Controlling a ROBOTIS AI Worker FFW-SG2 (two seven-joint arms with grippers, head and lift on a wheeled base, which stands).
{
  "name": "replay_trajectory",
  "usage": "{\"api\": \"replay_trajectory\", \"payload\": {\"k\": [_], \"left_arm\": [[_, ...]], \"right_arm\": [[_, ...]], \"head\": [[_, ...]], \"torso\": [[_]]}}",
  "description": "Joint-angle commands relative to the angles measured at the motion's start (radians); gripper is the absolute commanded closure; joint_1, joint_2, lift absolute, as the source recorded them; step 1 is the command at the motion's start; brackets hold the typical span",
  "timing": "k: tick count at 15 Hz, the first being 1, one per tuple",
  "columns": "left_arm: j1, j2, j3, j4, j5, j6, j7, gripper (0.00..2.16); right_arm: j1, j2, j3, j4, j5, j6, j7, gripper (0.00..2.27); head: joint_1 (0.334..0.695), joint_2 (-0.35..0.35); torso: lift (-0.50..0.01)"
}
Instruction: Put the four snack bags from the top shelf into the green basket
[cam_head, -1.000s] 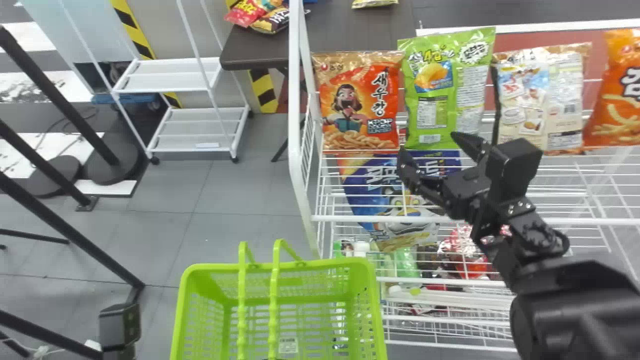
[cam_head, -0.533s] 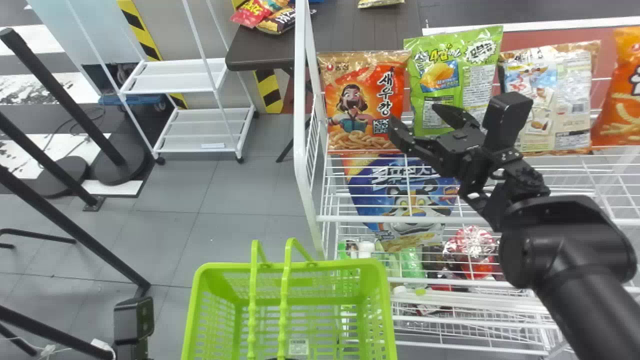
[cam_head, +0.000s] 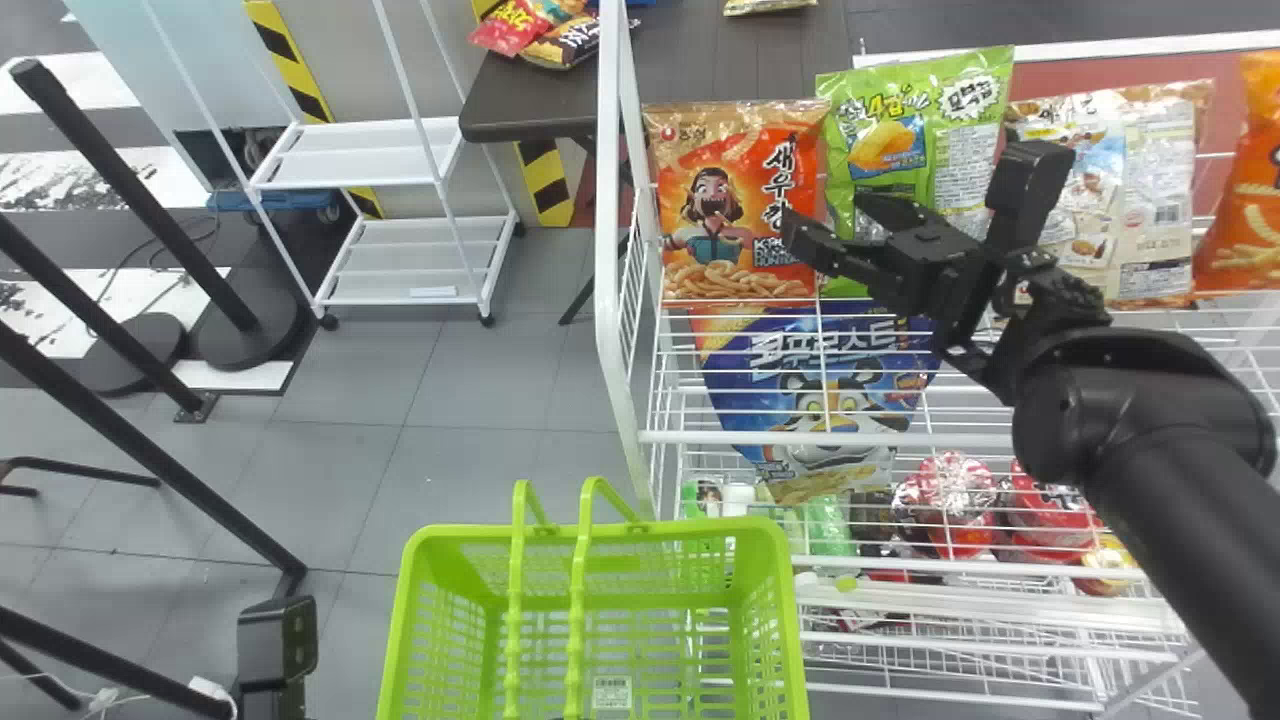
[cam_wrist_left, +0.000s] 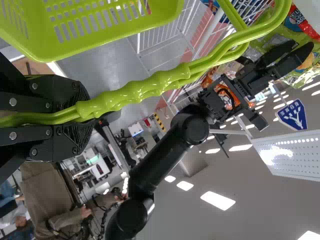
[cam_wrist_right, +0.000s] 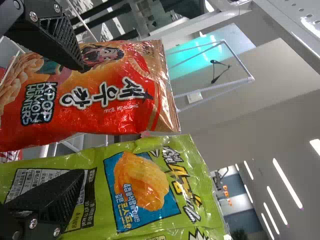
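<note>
In the head view, my right gripper (cam_head: 825, 218) stands open before the orange-red bag (cam_head: 738, 205) and the green bag (cam_head: 905, 120). A beige bag (cam_head: 1145, 190) and another orange bag (cam_head: 1245, 190) stand to their right on the top shelf. The right wrist view has my right gripper (cam_wrist_right: 81, 120) with one finger over the orange-red bag (cam_wrist_right: 130, 90), the other over the green bag (cam_wrist_right: 140, 185). Bottom left in the head view is a black part of my left arm (cam_head: 277, 645). My left gripper (cam_wrist_left: 75, 112) is shut on the handle of the green basket (cam_wrist_left: 100, 37).
The green basket (cam_head: 775, 640) hangs left of the lower shelves. A blue bag (cam_head: 815, 400) lies below the top shelf's front. The rack's white post (cam_head: 608, 260) rises left of the orange-red bag. A white cart (cam_head: 400, 260) and black stand poles (cam_head: 130, 190) are farther left.
My right gripper has moved forward toward the shelf and shifted left toward the seam between the two bags, still open. Basket and left arm have drifted slightly right relative to the rack.
</note>
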Motion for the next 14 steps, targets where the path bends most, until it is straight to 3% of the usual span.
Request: {"api": "replay_trajectory", "payload": {"k": [1, 4, 8, 9, 11, 12, 14], "left_arm": [[0.001, -0.002, 0.000, -0.001, 0.000, 0.000, -0.010, 2.15], [0.003, -0.004, -0.002, -0.002, 0.000, 0.000, -0.010, 2.15], [0.004, -0.004, -0.003, -0.004, 0.000, 0.000, -0.010, 2.15], [0.004, -0.004, -0.003, -0.004, 0.000, 0.000, -0.010, 2.15], [0.004, -0.004, -0.003, -0.006, 0.000, 0.000, -0.010, 2.15], [0.004, -0.004, -0.003, -0.004, 0.000, 0.000, -0.010, 2.15], [0.004, -0.004, -0.002, -0.002, 0.000, 0.000, -0.010, 2.15]], "right_arm": [[-0.055, 0.006, 0.008, 0.064, 0.001, 0.015, 0.029, 0.08], [-0.099, 0.006, 0.051, 0.101, 0.014, 0.031, 0.077, 0.17], [-0.165, 0.006, 0.070, 0.166, 0.031, 0.107, 0.123, 0.60], [-0.168, 0.006, 0.068, 0.166, 0.039, 0.114, 0.141, 0.89], [-0.170, 0.006, 0.054, 0.164, 0.034, 0.169, 0.116, 1.99], [-0.170, 0.006, 0.044, 0.164, 0.034, 0.175, 0.115, 2.17], [-0.150, 0.006, -0.005, 0.149, 0.037, 0.172, 0.123, 2.25]], "head": [[0.695, 0.180], [0.695, 0.188], [0.695, 0.209], [0.695, 0.210], [0.695, 0.215], [0.695, 0.213], [0.695, 0.203]], "torso": [[0.000], [0.000], [0.000], [0.000], [0.000], [0.000], [0.000]]}}
